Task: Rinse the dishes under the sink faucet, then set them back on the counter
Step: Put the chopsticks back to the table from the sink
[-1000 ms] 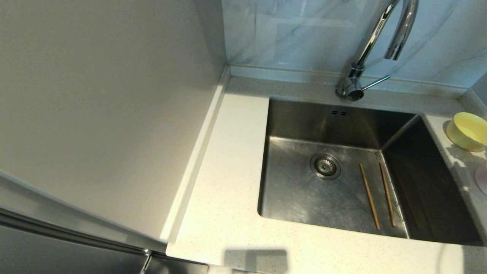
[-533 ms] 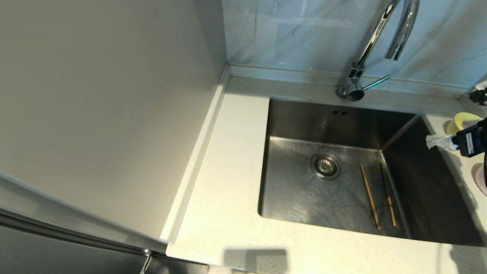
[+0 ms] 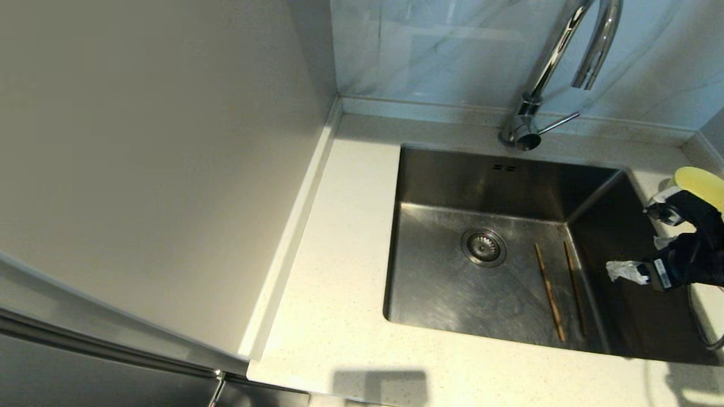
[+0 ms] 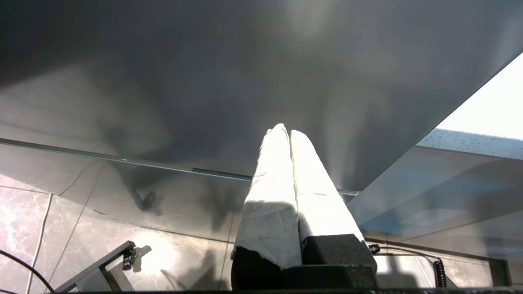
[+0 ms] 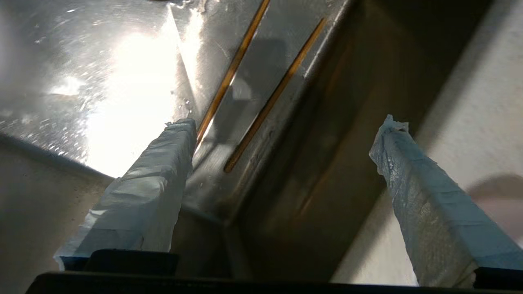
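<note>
A: Where are the chopsticks (image 3: 561, 292)?

B: Both lie flat on the floor of the sink (image 3: 452, 294), side by side and a little apart, at about four o'clock from the drain strainer (image 3: 483, 247) and close to the basin's right wall. The right wrist view shows the same pair (image 5: 249, 90) running toward the corner between floor and wall.

A: And the right claw (image 3: 636, 240)?

B: It hangs over the sink's right edge, at about three o'clock from the strainer. Its two tape-wrapped fingers (image 5: 143, 192) stand wide apart with nothing between them, and they touch neither chopstick.

A: The bowls?

B: The yellow-green bowl (image 3: 701, 183) sits on the worktop (image 3: 339, 282) to the right of the sink, at roughly two o'clock from the strainer, partly hidden behind the right arm. I cannot make out a pink one.

A: The faucet (image 3: 557, 68)?

B: It stands at the back rim, at twelve o'clock, with its thin lever pointing right.

A: The left claw (image 4: 288, 134)?

B: Parked low beside the cabinet front, fingers pressed together, holding nothing.
</note>
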Motion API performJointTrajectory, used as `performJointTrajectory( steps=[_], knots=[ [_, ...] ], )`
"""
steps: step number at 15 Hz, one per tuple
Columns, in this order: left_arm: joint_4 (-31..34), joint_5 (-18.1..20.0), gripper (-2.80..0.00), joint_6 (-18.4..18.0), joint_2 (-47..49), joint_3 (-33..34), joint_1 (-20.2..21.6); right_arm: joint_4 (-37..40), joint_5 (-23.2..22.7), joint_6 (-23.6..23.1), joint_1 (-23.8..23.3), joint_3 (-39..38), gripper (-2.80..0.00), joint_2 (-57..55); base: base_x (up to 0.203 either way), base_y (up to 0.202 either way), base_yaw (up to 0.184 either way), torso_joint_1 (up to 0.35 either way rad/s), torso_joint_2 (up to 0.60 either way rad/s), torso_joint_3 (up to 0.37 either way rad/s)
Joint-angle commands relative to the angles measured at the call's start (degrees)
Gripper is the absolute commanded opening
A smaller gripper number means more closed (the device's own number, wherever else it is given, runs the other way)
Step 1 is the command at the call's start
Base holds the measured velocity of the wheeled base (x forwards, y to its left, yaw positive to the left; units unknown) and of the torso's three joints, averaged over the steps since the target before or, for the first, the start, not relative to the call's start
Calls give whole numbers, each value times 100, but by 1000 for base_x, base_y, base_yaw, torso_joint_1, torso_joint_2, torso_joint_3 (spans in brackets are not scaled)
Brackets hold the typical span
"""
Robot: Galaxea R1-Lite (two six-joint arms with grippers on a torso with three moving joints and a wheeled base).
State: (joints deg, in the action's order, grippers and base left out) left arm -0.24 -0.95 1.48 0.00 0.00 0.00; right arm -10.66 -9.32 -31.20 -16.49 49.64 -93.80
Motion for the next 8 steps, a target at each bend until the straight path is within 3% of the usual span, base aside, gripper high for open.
performJointTrajectory(
  steps=[1, 8],
  knots=[
    [-2, -1, -280, 1, -18, 0, 0, -61, -96, -13, 80, 281, 0, -830, 0, 0, 0, 0, 0, 0],
    [-2, -1, -280, 1, -18, 0, 0, -130, -256, -335, 284, 1274, 0, -2182, 0, 0, 0, 0, 0, 0]
  ],
)
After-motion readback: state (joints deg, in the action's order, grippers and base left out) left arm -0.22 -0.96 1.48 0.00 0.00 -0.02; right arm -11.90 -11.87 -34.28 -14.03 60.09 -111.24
